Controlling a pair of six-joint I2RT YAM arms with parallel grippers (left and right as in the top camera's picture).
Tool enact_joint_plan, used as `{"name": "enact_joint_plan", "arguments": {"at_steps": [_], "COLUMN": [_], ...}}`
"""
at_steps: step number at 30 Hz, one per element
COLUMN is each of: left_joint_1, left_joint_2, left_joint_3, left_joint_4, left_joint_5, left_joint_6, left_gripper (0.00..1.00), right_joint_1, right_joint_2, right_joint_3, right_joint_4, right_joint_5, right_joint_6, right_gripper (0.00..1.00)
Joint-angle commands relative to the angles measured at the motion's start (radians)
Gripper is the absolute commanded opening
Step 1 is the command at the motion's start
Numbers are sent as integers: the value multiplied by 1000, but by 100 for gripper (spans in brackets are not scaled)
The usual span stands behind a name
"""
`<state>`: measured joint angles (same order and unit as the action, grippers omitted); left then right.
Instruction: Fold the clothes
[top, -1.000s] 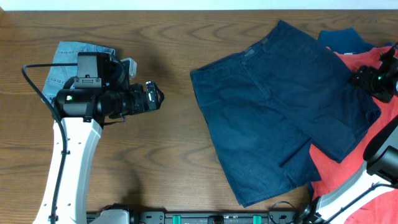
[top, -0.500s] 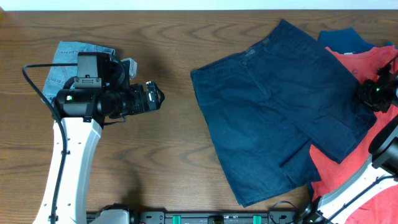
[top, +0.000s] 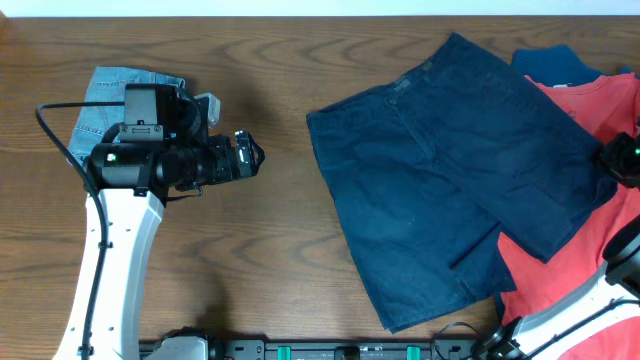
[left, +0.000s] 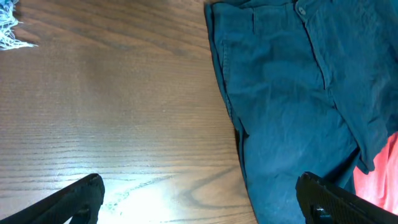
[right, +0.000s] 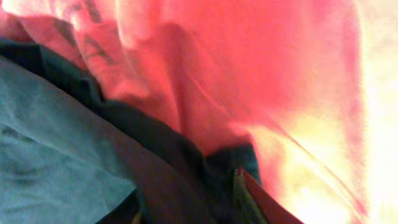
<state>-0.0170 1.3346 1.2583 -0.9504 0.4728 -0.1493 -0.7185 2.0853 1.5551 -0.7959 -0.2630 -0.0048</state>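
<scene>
Left gripper (top: 250, 156) spread wide, empty, over table (top: 280, 270) left half | right gripper (top: 622, 158) at right edge, grip cannot tell | navy shorts (top: 440, 180) flat, right half, overlapping coral-red garment (top: 590, 100)

A dark-brown wooden table (top: 270, 250) with bold grain fills the view, a pale strip (top: 300, 7) along its far edge.
</scene>
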Motion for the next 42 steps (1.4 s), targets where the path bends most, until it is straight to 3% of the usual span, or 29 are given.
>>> {"name": "enact_joint_plan", "arguments": {"at_steps": [1, 3, 5, 12, 13, 16, 20, 23, 27, 32, 37, 38, 40, 42], "left_joint_1": [-3, -3, -3, -3, -3, -3, -3, -3, -3, -3, -3, -3, -3, -3], "left_joint_2": [4, 4, 4, 4, 4, 4, 4, 4, 4, 4, 4, 4, 4, 4], "left_joint_3": [14, 14, 14, 14, 14, 14, 14, 14, 14, 14, 14, 14, 14, 14], "left_joint_4": [6, 11, 13, 13, 13, 13, 13, 13, 13, 13, 13, 13, 13, 13], "left_joint_5": [18, 18, 18, 18, 18, 18, 18, 18, 18, 18, 18, 18, 18, 18], "left_joint_6": [17, 17, 17, 17, 17, 17, 17, 17, 17, 17, 17, 17, 17, 17], "left_gripper": [99, 99, 99, 99, 99, 99, 99, 99, 99, 99, 99, 99, 99, 99], "right_joint_1": [-6, 3, 11, 53, 60, 68, 63, 63, 61, 62, 62, 62, 62, 62], "right_joint_2": [-20, -18, -16, -12, -12, -12, -24, -50, -108, -177, -197, -197, -196, -196], "right_joint_3": [-6, -11, -23, -133, -159, -188, -162, -142, -134, -134, -134, -134, -134, -134], "right_joint_4": [-8, 1, 19, 106, 129, 161, 146, 123, 120, 120, 115, 116, 112, 107], "right_joint_5": [-2, 5, 10, 0, 0, -32, -109, -122, -120, -120, -136, -138, -133, -126], "right_joint_6": [8, 8, 8, 11, 20, 34, 34, 34, 35, 65, 95, 95, 94, 94], "right_gripper": [59, 73, 78, 72, 68, 36, 16, 11, 16, 2, 1, 5, 31, 36]}}
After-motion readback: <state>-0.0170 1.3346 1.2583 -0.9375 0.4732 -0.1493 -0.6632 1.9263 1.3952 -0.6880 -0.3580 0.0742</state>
